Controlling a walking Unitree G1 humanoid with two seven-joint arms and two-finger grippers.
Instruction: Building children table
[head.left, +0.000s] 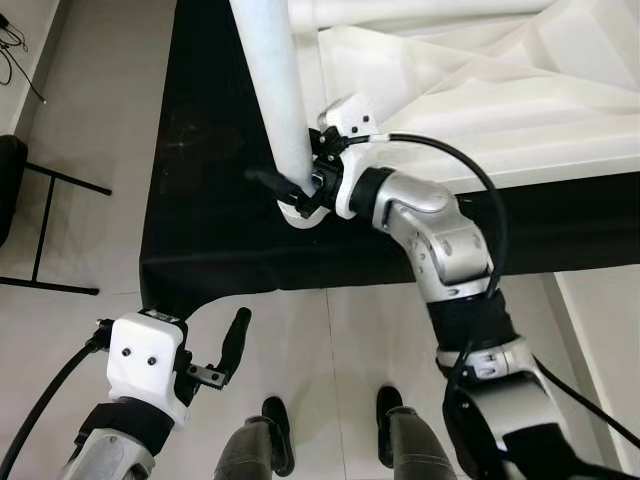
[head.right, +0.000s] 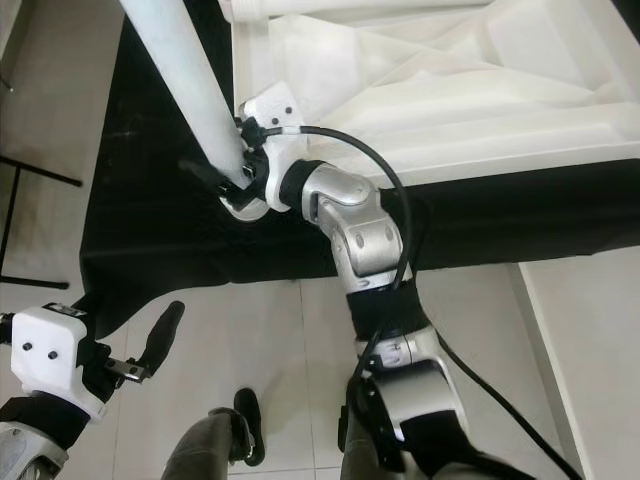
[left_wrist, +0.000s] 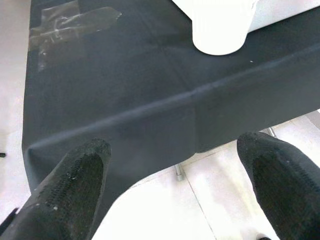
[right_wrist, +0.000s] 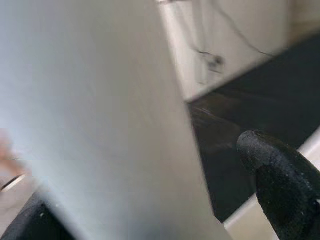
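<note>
A white cylindrical table leg (head.left: 275, 90) slants down onto the black-clothed table (head.left: 200, 230), its lower end resting on the cloth. My right gripper (head.left: 280, 192) is open around the leg near that lower end, one black finger (right_wrist: 280, 190) on each side of the pale leg (right_wrist: 100, 100). The upturned white tabletop (head.left: 480, 90) lies on the cloth just right of the leg. My left gripper (head.left: 232, 345) hangs open and empty in front of the table's front edge, its fingers (left_wrist: 70, 185) pointing at the cloth and the leg's end (left_wrist: 220, 30).
A black metal frame (head.left: 40, 230) stands on the pale floor at the left. Clear tape (left_wrist: 70, 25) is stuck to the cloth. A white wall meets the floor at the right. A person's feet (head.left: 275, 420) stand just before the table.
</note>
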